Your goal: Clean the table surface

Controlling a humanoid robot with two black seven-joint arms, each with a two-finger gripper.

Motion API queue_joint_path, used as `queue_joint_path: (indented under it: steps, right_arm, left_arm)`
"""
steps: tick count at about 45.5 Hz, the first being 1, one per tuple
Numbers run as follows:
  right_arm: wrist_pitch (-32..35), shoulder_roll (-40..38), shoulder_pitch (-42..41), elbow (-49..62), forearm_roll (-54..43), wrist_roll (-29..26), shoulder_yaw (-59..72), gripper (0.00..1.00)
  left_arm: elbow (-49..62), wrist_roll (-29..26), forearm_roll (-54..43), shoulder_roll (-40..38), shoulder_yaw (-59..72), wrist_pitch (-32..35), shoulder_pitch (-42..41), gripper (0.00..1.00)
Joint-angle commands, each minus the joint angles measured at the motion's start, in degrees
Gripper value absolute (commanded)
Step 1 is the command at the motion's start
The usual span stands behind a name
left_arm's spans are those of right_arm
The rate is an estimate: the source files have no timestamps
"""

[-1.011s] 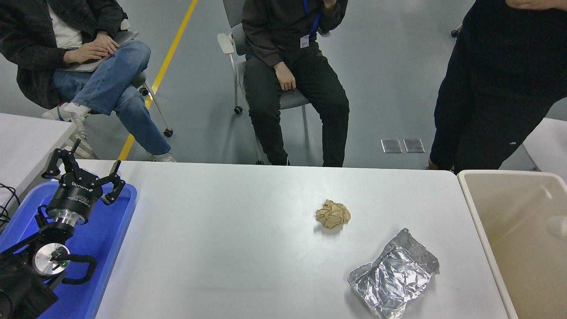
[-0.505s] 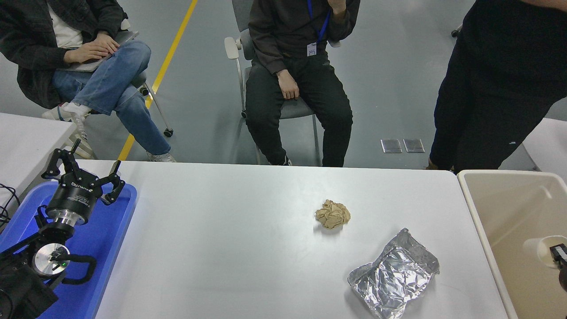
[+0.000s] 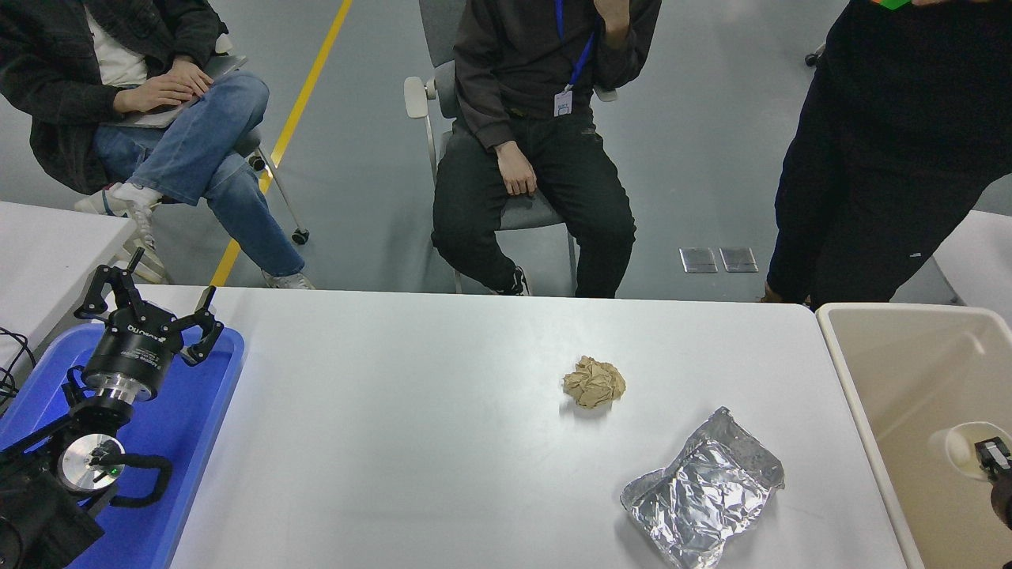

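Observation:
The white table surface [image 3: 395,411] carries a crumpled brown paper ball [image 3: 594,382] right of centre and a crinkled silver foil pouch [image 3: 704,498] nearer the front right. My right gripper [image 3: 996,466] shows only as a small black part at the right edge, over the beige bin [image 3: 846,356], right beside a round white cup-like thing [image 3: 959,445] inside the bin. I cannot tell whether it grips that thing. My left gripper [image 3: 146,304] is parked open and empty over the blue tray [image 3: 198,427] at the lower left.
A smaller white table [image 3: 47,245] sits at the left edge. Two people sit on chairs beyond the far edge [image 3: 538,150] [image 3: 142,103]. A third person in dark clothes [image 3: 885,158] stands at the far right, close to the bin.
My right gripper has come into view at the right edge over the bin, and the white thing has dropped lower in the bin. The middle seated person has shifted a little. The left arm has not moved.

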State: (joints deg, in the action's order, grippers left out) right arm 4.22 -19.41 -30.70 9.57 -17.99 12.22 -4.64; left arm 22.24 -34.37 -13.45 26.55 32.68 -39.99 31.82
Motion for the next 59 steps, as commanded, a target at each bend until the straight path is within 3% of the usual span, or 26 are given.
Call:
queue_joint_path:
  steps: [1, 15, 28, 37, 51, 59]
  right_arm:
    - [-0.8, -0.2, -0.2, -0.1, 2.7, 0.1, 0.1, 0.99]
    - [-0.7, -0.9, -8.5, 0.2, 2.7, 0.2, 0.5, 0.99]
    - [0.2, -10.3, -19.7, -2.4, 2.8, 0.0, -0.3, 0.99]
    - [-0.6, -18.0, -28.3, -11.6, 3.1, 0.0, -1.8, 0.99]
    - [-1.2, -25.3, -39.9, -22.7, 5.2, 0.1, -17.8, 0.99]
    - [-9.0, -27.0, -40.7, -37.2, 5.4, 0.1, -29.4, 0.99]
  left_arm:
    - [0.0, 0.0, 0.0, 0.0, 0.0, 0.0, 0.0, 1.00]
    - [0.0, 0.0, 0.0, 0.0, 0.0, 0.0, 0.0, 1.00]
    - [0.0, 0.0, 0.0, 0.0, 0.0, 0.0, 0.0, 1.00]
    - [0.0, 0.0, 0.0, 0.0, 0.0, 0.0, 0.0, 1.00]
    - [0.0, 0.0, 0.0, 0.0, 0.0, 0.0, 0.0, 1.00]
    - [0.0, 0.0, 0.0, 0.0, 0.0, 0.0, 0.0, 1.00]
